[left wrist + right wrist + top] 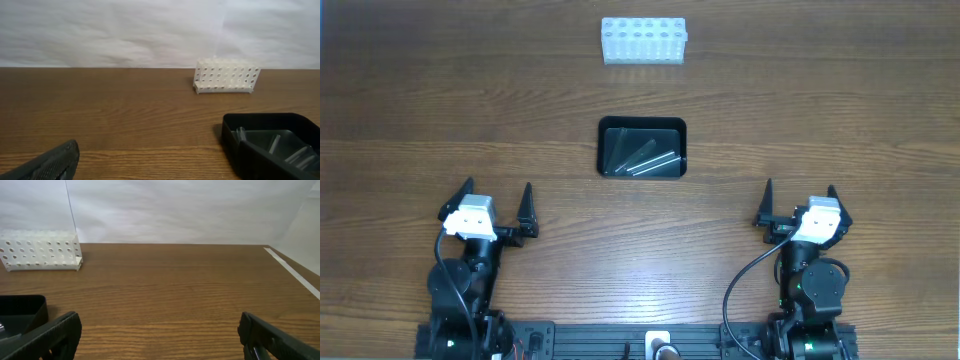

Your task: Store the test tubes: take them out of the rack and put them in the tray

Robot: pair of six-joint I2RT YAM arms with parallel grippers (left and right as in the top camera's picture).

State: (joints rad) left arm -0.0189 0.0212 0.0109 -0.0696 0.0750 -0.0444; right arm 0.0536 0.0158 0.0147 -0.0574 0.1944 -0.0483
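— Brown wood-grain bench (420, 120) from edge to edge, with a pale wall (100, 30) behind it in the wrist views. Where are the tubes?

— A few clear test tubes (650, 160) lie at a slant on the floor of the black tray (642, 122), close together. They are see-through, so against the dark bottom I can't count them for certain.

— And the tray itself?

— It is a rectangle with rounded corners at the middle of the bench, farther out than both arms and between them. The white rack (643, 42) stands beyond it, well apart, near the far edge. It is a long block with rows of round holes in its top and sides.

— Is anything standing in the rack?

— I can't tell. The holes all look pale and alike.

— How are the arms posed?

— The left arm (470, 260) and the right arm (810, 265) are folded back close to their bases, one on each side, well short of the tray. The left jaws are spread wide and hold nothing. The right jaws are the same. Both pairs point toward the far side of the bench.

— Is anything cut off?

— In the left wrist view one of the left jaws is cut off by the edge, and so is part of the tray. In the right wrist view just a corner of the tray shows, beside one of the right jaws.
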